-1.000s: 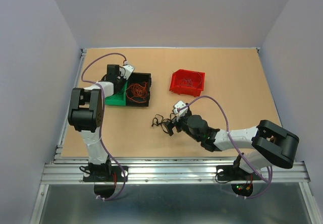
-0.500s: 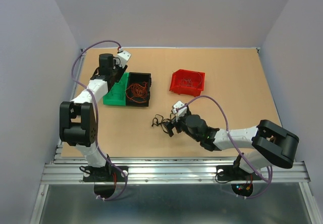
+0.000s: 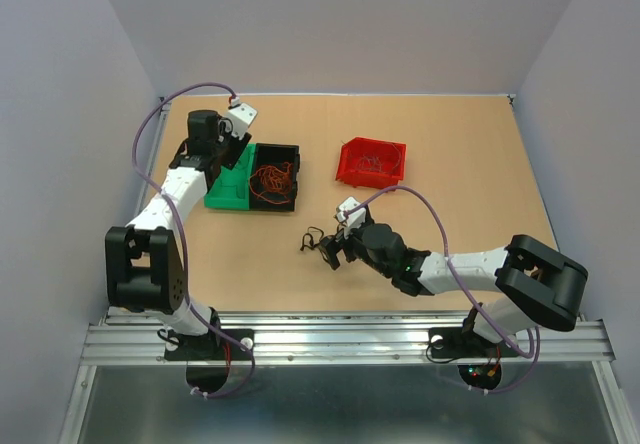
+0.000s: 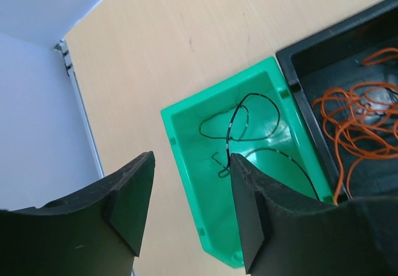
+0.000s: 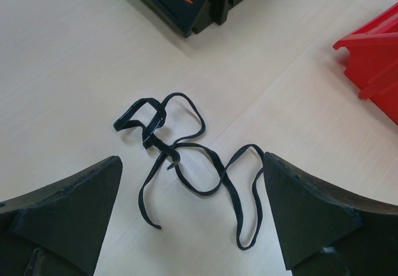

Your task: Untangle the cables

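Observation:
A flat black cable (image 5: 186, 164) lies in loose loops on the table, between the open fingers of my right gripper (image 5: 193, 214); in the top view it (image 3: 315, 242) lies just left of that gripper (image 3: 333, 254). Orange cables (image 3: 271, 179) lie in the black bin (image 3: 292, 154). A thin black wire (image 4: 239, 124) lies in the green bin (image 4: 180, 158). My left gripper (image 4: 186, 220) is open and empty, above the green bin's back end; in the top view it (image 3: 222, 149) hovers at the bin's far end.
A red bin (image 3: 372, 163) with a few thin wires stands at the back centre-right. The green bin (image 3: 228, 192) and black bin sit side by side at the left. White walls enclose the table; a metal rail runs along the near edge.
My left arm has risen, its gripper now open over the green bin's back end. My right gripper has barely moved and stays beside the black cable.

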Controlling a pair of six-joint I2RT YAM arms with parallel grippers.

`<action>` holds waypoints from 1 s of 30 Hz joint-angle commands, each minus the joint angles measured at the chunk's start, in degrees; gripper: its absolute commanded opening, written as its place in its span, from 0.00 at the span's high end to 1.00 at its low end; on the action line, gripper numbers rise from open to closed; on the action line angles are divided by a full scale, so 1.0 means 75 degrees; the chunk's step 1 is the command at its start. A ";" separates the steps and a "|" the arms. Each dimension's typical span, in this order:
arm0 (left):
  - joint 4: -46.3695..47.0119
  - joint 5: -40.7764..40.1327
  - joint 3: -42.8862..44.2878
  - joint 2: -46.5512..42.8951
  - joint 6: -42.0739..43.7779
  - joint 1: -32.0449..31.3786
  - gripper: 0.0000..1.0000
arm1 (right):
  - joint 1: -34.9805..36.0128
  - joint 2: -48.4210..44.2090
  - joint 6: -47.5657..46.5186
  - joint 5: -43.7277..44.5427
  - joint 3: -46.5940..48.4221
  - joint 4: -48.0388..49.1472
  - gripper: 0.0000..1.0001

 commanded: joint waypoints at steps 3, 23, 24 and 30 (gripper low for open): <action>-0.0119 0.0889 -0.0775 -0.1181 0.0041 -0.0035 0.36 | 0.0031 0.0002 0.0146 0.0097 0.0406 -0.0048 0.00; -0.0541 0.1676 -0.1103 -0.1875 -0.0030 -0.1649 0.12 | 0.0031 -0.0699 0.1410 0.1912 0.0513 -0.0939 0.00; -0.0506 0.1688 -0.1289 -0.1980 0.0017 -0.2093 0.01 | 0.0019 -0.1038 0.1621 0.2204 0.0442 -0.1021 0.00; -0.0284 0.2039 -0.2331 -0.2542 0.0567 -0.3408 0.01 | 0.0031 -0.2877 0.2278 0.3424 -0.0528 -0.1372 0.00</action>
